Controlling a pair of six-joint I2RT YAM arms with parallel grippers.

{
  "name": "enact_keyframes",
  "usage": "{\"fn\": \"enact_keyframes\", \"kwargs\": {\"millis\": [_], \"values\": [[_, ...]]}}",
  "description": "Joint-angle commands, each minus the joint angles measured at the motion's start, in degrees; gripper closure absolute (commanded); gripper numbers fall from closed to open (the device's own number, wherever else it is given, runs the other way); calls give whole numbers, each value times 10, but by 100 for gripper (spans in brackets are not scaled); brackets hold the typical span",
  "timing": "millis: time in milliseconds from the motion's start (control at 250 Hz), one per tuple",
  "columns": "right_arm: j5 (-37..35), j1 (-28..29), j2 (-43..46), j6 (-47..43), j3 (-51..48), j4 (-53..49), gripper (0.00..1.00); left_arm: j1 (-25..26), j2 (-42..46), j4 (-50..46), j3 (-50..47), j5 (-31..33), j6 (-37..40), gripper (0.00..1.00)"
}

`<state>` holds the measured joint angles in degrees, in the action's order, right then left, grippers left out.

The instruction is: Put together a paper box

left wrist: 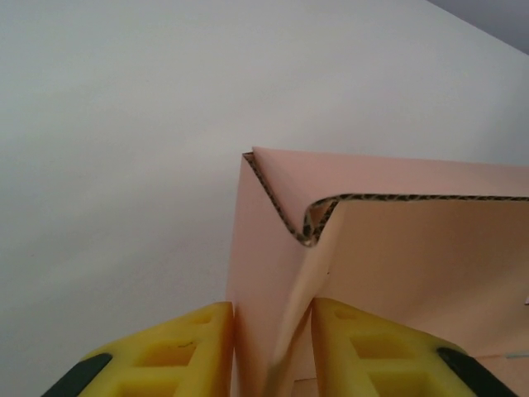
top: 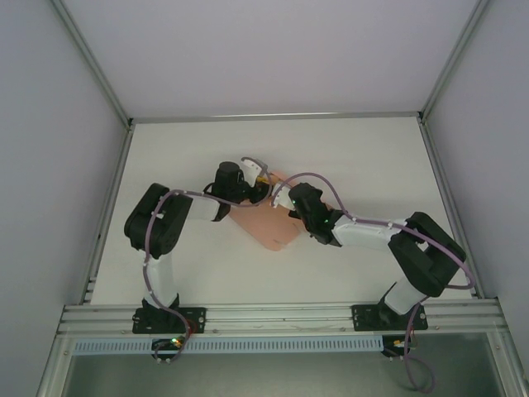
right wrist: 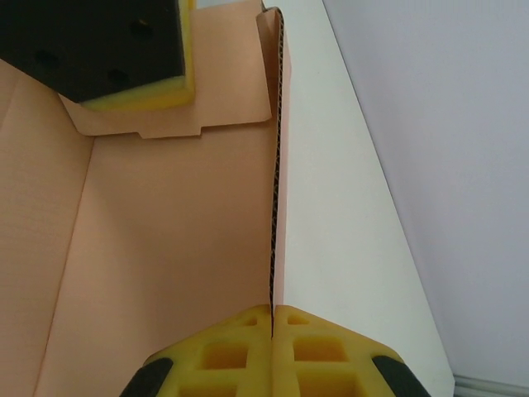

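From the top view, my left arm [top: 157,227] bends in from the left of the frame, black housings joined by white links, a mauve cable looped along it. My left gripper [top: 258,169] sits at the upper edge of the paper box [top: 269,227], a salmon-pink card piece lying near the middle of the matte white table [top: 347,149]. My right gripper [top: 281,203] meets the same card just right of centre. My right arm [top: 413,248] folds back toward the lower right, above a ribbed aluminium rail [top: 281,316].

In my left wrist view, a yellow finger [left wrist: 178,356] with moulded rectangular pockets sits at the lower left, and its twin [left wrist: 380,351] at the lower right. Between them rises a folded wall of the paper box [left wrist: 264,248]. Its faces are smooth and its cut edge shows dark-and-tan fluting that dips in a rounded notch. My left gripper [left wrist: 273,318] has its fingers apart with two splayed card layers in the gap. I cannot tell whether they press the card or only flank it.

In my right wrist view, a faintly ribbed panel of the paper box [right wrist: 165,248] fills the left, creased along its left side. At the upper left, a black-padded, yellow-backed finger [right wrist: 107,50] of my left gripper sits over a step-edged tab. A thin corrugated edge runs down the middle into my right gripper [right wrist: 272,318], whose yellow fingers are closed tight on it. Bare white table [right wrist: 331,231] lies to the right.
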<state>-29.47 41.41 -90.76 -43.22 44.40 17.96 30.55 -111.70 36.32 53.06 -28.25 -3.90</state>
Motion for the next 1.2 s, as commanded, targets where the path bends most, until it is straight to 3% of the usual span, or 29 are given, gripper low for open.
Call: {"fn": "enact_keyframes", "kwargs": {"millis": [0, 248, 312, 391, 435, 503, 635, 647, 699, 787, 879, 947, 1130, 1198], "values": [[70, 11, 19, -8, -4, -8, 100, 14, -18, -101, 24, -67, 35, 71], [77, 12, 28, -8, -1, -8, 100, 22, -35, -136, 48, -81, 40, 73], [78, 11, 27, -7, -2, -6, 100, 27, -37, -147, 55, -73, 45, 99], [69, 12, 27, 9, -2, 3, 100, 41, -32, -131, 45, -1, 50, 100], [55, 12, 31, 31, -1, 12, 88, 49, -25, -109, 32, 41, 46, 100], [31, 11, 49, 90, -2, 22, 58, 56, -7, -57, 0, 84, 27, 100], [-1, 5, 117, 213, -11, -3, 28, 50, 33, 23, -51, 99, -35, 100], [0, 3, 128, 230, -11, -16, 15, 49, 38, 27, -55, 99, -40, 100], [9, -11, 170, 285, -15, -60, 0, 46, 56, 36, -65, 98, -57, 100], [62, -63, 246, 396, -32, -134, 0, 41, 90, 42, -76, 97, -88, 100], [240, -160, 330, 498, -61, -192, 0, 41, 124, 39, -83, 114, -115, 100], [343, -203, 373, 526, -79, -211, 0, 39, 143, 34, -83, 117, -134, 100], [437, -215, 374, 535, -78, -234, 0, 37, 174, 18, -67, 106, -175, 100], [431, -218, 352, 533, -72, -220, 8, 37, 181, 34, -69, 73, -182, 100]]}}
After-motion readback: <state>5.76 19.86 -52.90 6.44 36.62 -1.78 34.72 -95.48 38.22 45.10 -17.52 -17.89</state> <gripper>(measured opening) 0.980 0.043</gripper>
